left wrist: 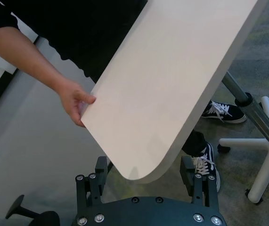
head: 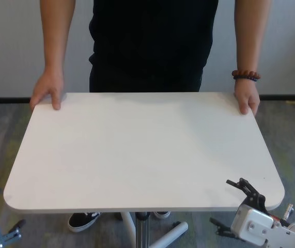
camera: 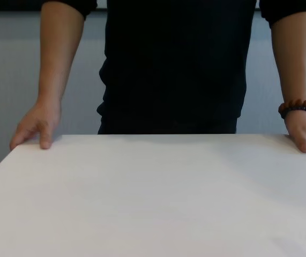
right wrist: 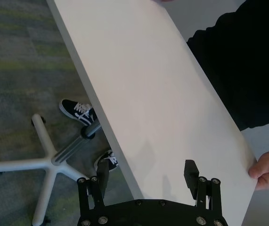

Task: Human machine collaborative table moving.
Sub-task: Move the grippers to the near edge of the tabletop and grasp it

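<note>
View from my station, read from the robot's left to its right. The left gripper (left wrist: 147, 176) sits low at the near left corner of the table (head: 142, 150); in its wrist view the jaws stand released, wide apart, one to either side of the rounded corner, clamped on nothing. I cannot tell from that view whether either jaw touches the edge. The white tabletop fills the middle of the scene, level on its silver centre pole (left wrist: 249, 106) above a white star base (right wrist: 35, 165). At the far edge stands the human (head: 152, 41) in a black shirt, one hand (head: 47, 90) gripping each far corner; the hand (head: 247, 96) on the robot's right wears a bead bracelet (head: 246, 76). The person's black-and-white shoes (right wrist: 80, 112) rest on the floor close to the base. The right gripper (head: 237, 204) reaches the near right corner, jaws likewise released, straddling the thin edge without closing on it.

Hazards as I judge them: the person already holds the far side while neither gripper has a grasp, so a pull or lift begun now would move the table away from the open jaws or tilt it on its single pole. If one gripper closes before the other, the top may twist. A jaw misaligned with the thin edge could slip off or push the table toward the person, and the base could roll into the nearby feet.
</note>
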Available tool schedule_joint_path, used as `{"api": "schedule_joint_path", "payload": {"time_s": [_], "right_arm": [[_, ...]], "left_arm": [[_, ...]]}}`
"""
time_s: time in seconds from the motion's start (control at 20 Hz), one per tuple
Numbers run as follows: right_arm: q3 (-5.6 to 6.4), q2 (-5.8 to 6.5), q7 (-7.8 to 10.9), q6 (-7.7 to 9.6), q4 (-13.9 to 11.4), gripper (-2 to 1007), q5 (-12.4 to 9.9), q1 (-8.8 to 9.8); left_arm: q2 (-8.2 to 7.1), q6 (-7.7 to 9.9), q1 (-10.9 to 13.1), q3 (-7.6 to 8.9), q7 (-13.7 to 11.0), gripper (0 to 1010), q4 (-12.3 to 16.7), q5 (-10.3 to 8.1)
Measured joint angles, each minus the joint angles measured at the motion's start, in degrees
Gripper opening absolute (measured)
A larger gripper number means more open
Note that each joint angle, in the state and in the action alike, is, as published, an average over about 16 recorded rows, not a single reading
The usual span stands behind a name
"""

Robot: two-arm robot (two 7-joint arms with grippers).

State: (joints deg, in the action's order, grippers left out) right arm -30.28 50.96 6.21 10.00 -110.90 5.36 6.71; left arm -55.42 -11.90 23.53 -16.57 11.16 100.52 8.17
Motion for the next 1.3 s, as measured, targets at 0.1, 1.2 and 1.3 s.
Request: {"api": "schedule_joint_path", "payload": {"time_s": [0.1,1.2,1.3], "right_arm": [[-0.31,-0.04,0.14,0.76,-0.04,1000,1.29,-0.15],[-5.84,-3.87,0.12,10.29,2.18,1000,19.46,-3.8],[-6.82,-4.32,0.02,11.35,2.6,1000,21.88,-4.28]], "left_arm": [[0.51,1.18,-0.35,-0.62,0.26,1000,-0.14,2.2],[10.45,17.11,-7.2,-8.8,6.4,1000,-4.13,29.74],[11.3,17.09,-7.61,-9.19,6.63,1000,-4.68,30.62]]}}
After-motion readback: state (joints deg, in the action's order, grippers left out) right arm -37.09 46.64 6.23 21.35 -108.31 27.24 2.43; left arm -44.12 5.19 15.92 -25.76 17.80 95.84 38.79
